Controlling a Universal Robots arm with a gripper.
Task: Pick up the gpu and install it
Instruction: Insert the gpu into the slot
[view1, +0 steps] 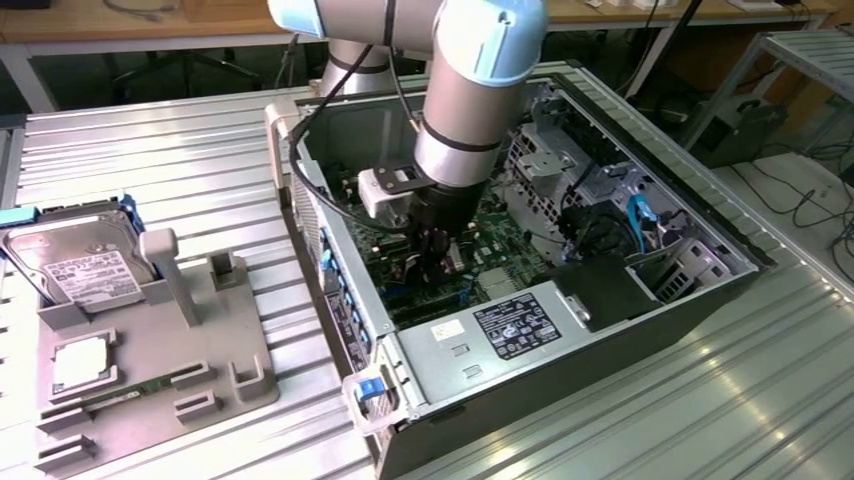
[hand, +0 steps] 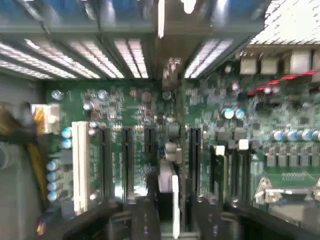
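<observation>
GPU held edge-on over the motherboard slots, inside the open PC case.

I have the tool (hand: 172, 220) down inside the computer case (view1: 694, 290), its fingers (hand: 146, 220) pinching the gpu (hand: 172, 192) by its top edge; the card hangs edge-down just above the motherboard (hand: 125, 107), lined up along the long black expansion slots, I judge so its connector can meet one squarely; the case lies on its side on the ribbed metal counter (view1: 160, 160); to the exterior view's left a grey parts fixture (view1: 160, 350) holds a hard drive (view1: 80, 275); cluttered lab benches stand beyond.
</observation>
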